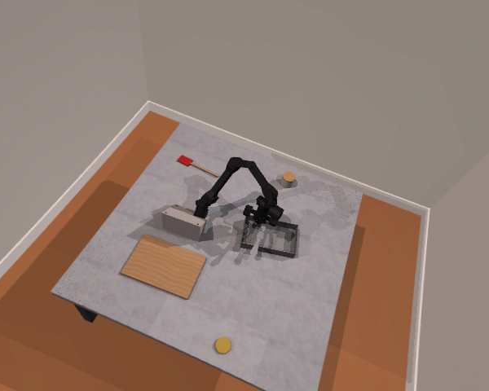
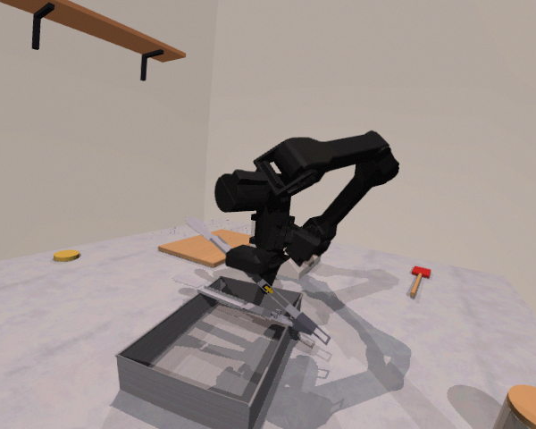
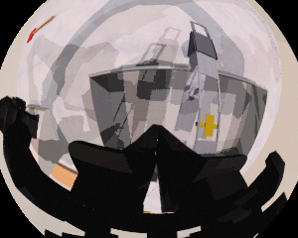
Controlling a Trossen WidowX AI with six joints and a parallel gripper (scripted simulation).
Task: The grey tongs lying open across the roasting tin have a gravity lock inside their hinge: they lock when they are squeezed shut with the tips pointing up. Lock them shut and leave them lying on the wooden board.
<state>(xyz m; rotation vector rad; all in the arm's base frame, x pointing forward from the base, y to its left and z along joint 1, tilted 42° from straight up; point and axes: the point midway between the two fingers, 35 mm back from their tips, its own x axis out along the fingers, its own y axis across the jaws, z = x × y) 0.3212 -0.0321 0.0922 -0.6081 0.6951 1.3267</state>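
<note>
The grey tongs (image 1: 260,237) (image 2: 289,307) (image 3: 207,94) lie across the roasting tin (image 1: 295,240) (image 2: 180,386) (image 3: 102,105) with their arms spread apart. In the exterior view the hinge end overhangs the tin's near-right wall; the upper arm, with a yellow mark, slopes up to its far tip, and the lower arm lies across the rim. My gripper (image 2: 269,283) (image 3: 156,129) is shut and empty, pointing down beside the upper arm close to the yellow mark; I cannot tell whether it touches. The wooden board (image 1: 165,265) (image 2: 189,249) (image 3: 64,176) bears nothing.
A pale box (image 1: 180,224) stands between the arm's base and the board. A red-headed spatula (image 1: 185,160) (image 2: 421,272) (image 3: 31,35) lies behind the arm. A jar with a wooden lid (image 1: 288,177) (image 2: 533,402) and a yellow disc (image 1: 222,344) (image 2: 66,255) are farther off.
</note>
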